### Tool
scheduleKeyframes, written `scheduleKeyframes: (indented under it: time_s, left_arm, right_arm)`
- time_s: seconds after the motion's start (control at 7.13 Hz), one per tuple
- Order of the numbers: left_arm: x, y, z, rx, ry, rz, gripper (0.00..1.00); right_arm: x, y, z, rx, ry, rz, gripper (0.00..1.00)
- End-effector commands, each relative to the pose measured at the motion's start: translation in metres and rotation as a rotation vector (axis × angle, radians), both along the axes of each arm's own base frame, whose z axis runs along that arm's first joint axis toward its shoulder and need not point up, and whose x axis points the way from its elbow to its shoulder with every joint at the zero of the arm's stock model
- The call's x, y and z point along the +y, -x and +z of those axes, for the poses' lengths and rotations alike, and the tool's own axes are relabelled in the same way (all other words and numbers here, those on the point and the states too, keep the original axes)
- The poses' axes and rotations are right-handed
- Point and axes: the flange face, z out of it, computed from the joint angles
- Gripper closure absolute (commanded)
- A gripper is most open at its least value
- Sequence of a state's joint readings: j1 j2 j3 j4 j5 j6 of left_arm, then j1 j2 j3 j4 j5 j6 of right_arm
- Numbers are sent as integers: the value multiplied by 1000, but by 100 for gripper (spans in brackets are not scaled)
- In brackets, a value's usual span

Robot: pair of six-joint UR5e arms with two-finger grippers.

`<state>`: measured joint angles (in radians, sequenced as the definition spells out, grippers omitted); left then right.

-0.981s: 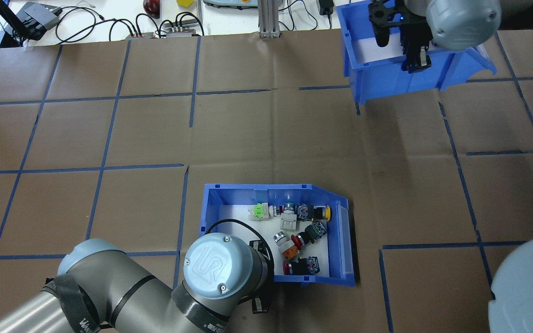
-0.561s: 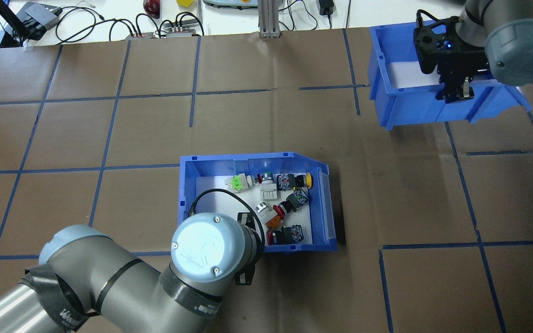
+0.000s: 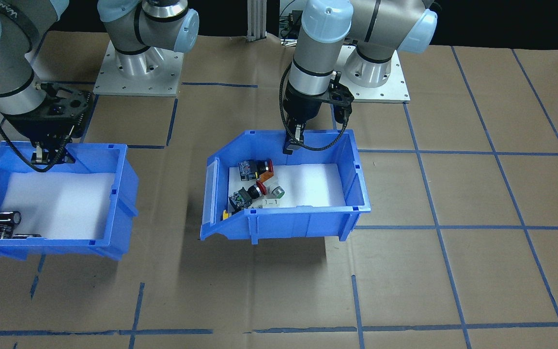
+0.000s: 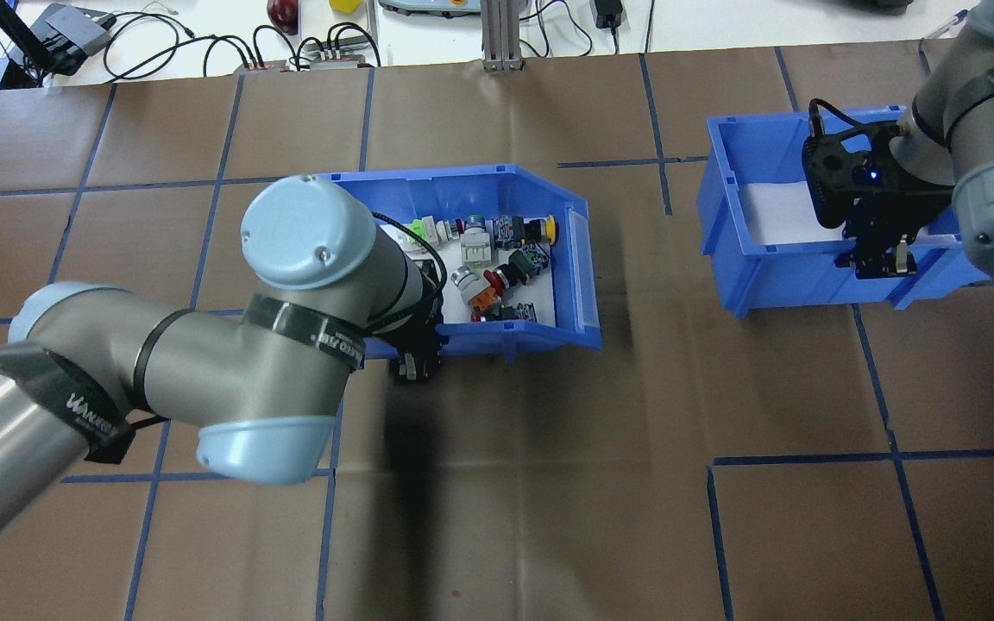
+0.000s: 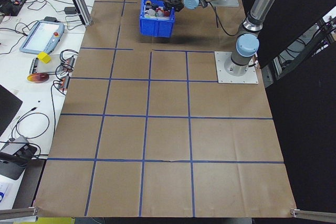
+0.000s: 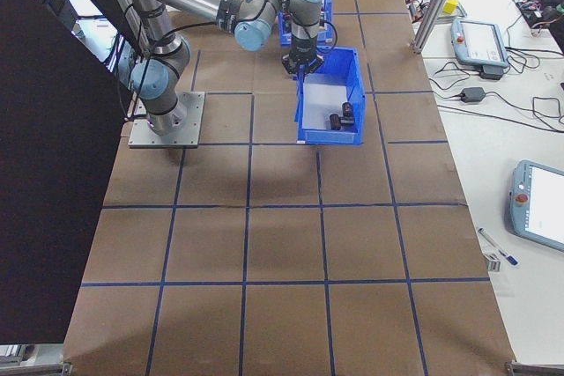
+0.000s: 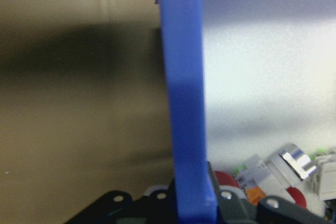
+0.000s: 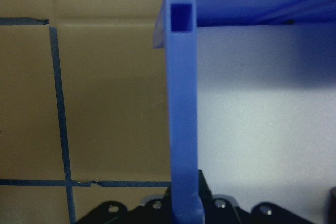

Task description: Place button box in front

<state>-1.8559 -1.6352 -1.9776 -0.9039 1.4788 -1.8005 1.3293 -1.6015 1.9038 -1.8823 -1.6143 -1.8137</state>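
Button box (image 4: 579, 259) hangs off the table, its near wall pinched in the left gripper (image 4: 412, 360), switches (loose ones) beyond the jaws. Right gripper (image 4: 881, 259) clamps the other bin (image 4: 726, 224). One-wall hold: a tilt could spill switches.

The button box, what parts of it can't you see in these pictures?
- Overhead view: the left arm covers the button box's left end.
- Front-facing view: its near wall hides some buttons.
- Left side view: too small to count the buttons.
- Left wrist view: only one blurred wall and a few buttons; the left gripper is mostly cut off.
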Motion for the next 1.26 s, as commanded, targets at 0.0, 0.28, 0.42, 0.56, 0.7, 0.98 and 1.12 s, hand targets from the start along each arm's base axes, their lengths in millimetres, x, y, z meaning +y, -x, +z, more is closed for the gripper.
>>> scheduleKeyframes:
  time_s: [0.0,0.28,0.42,0.56,0.7,0.98,1.12]
  left_arm:
    - [-100,23,-21,13,-7,-1,100]
    - [-143,39,-36,12,-5,-4,100]
    - [-148,41,-50,12,-23,-11,99]
    - [-152,42,-66,7,-39,-14,99]
    - [-151,45,-66,11,-42,-19,99]
    - [-149,50,-74,19,-55,-32,98]
    - [-149,51,-75,26,-60,-33,96]
  right_arm:
    - [23,-5,-6,-3,-9,12,95]
    - [26,-6,-9,-3,-11,14,95]
    - [27,-7,-9,-3,-9,14,95]
    - [29,-7,-11,-3,-16,14,95]
    - [38,-11,-9,1,-8,11,95]
    - [75,-21,-21,-4,-21,2,95]
    - [96,-27,-23,-4,-12,-17,95]
